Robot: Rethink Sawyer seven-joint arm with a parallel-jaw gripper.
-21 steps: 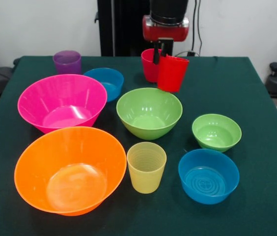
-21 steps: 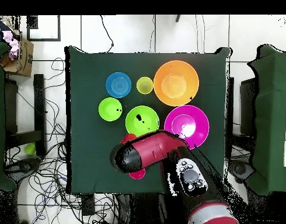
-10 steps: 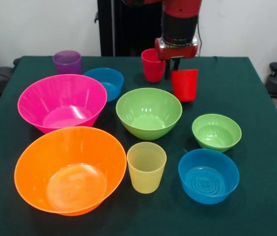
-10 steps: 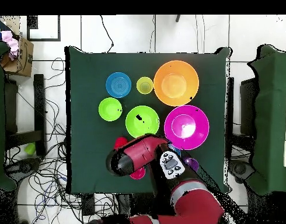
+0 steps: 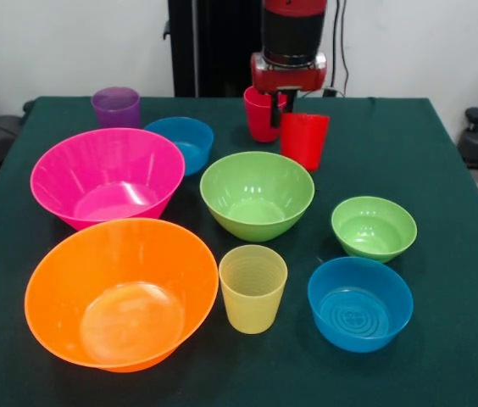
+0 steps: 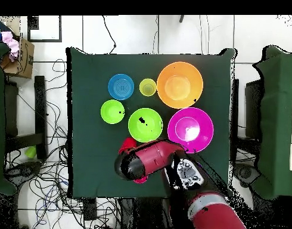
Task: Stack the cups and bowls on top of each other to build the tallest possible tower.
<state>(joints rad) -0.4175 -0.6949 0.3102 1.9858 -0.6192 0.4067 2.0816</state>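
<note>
Now I saw the gripper (image 5: pixel 280 103) clamped on the rim of the bright red cup (image 5: pixel 304 140), which hung just below it, mouth up, long axis near upright, slightly tilted. Beside it stood the pinkish-red cup (image 5: pixel 258 115); below lay the medium lime green bowl (image 5: pixel 257 193). I read no writing.

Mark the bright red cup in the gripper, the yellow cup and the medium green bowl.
bright red cup (image 5: pixel 305 140): front view, its side wall.
yellow cup (image 5: pixel 252 298): front view, ribbed side wall.
medium green bowl (image 5: pixel 257 222): front view, outer wall near the front.
</note>
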